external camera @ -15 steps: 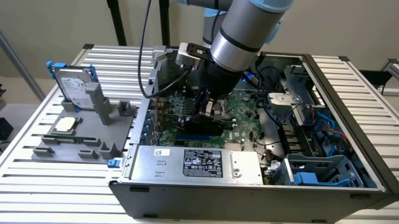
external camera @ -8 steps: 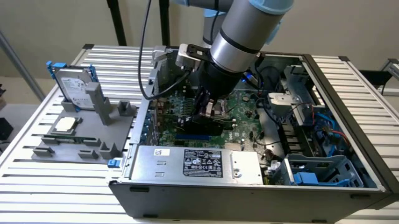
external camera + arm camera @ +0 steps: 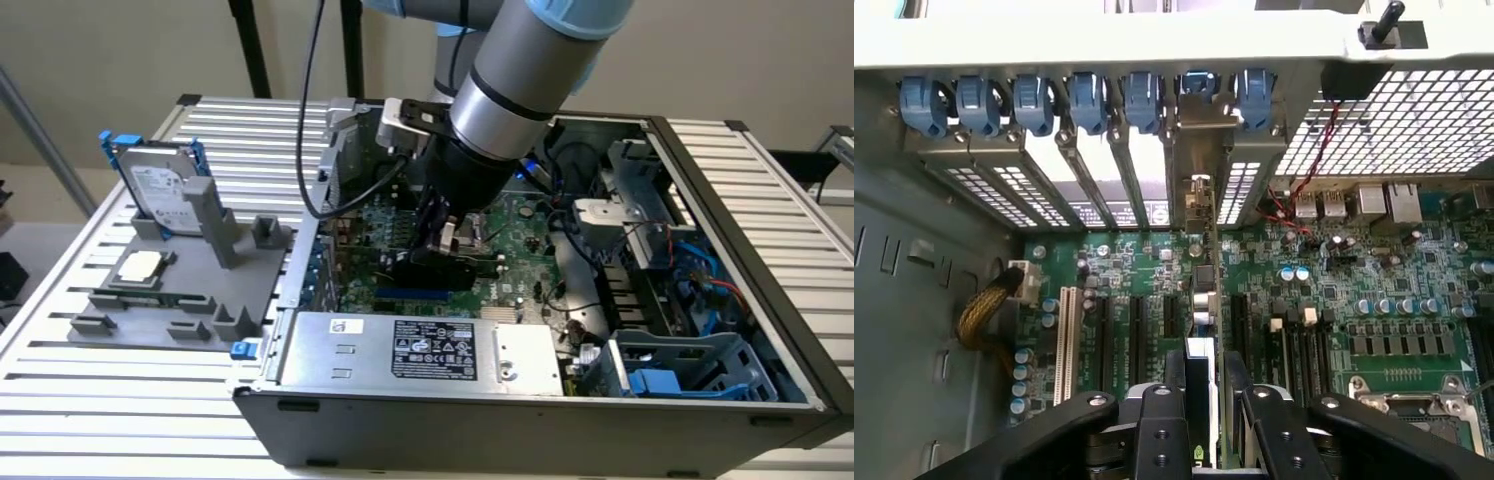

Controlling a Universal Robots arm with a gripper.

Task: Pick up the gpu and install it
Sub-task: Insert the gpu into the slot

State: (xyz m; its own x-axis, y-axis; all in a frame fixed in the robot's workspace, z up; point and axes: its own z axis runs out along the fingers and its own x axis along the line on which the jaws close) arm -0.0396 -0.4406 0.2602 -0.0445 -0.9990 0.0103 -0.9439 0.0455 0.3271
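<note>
exterior view: arm [image 3: 514, 90], a smooth silver tube with pale blue caps, reaches down into the open sheet-metal case [image 3: 534, 430], which sits on a ribbed aluminium table [image 3: 120, 400]. gripper [image 3: 451, 245] is low over the green motherboard [image 3: 527, 225] and clamped on the gpu [image 3: 434, 272], a thin flat card with a black face, standing on edge. can't tell from here if its lower edge touches the board. its long axis runs roughly across the exterior view, left to right. at the case front there's a boxy silver power supply [image 3: 420, 350] with a black label, and toward the exterior view's right a blue-grey plastic drive cage [image 3: 681, 370]. outside the case, on the exterior view's left, a grey moulded fixture tray [image 3: 147, 312] carries a silver hard drive [image 3: 160, 185] upright in a blue frame and a small square silver cpu chip [image 3: 140, 265] lying flat. wrist view: the gpu is edge-on, a narrow strip running straight from between the fingers [image 3: 1157, 430] to the rear panel. its silver bracket end lines up with the row of perforated slot covers [image 3: 1044, 180], under the glossy blue plastic clips [image 3: 1034, 105]. the matte black fingers are closed on the card from both sides. beside it are black slots, a white pci slot [image 3: 1066, 340], a yellow-sleeved cable bundle [image 3: 984, 310] and a metal-framed cpu socket [image 3: 1414, 405].
</note>
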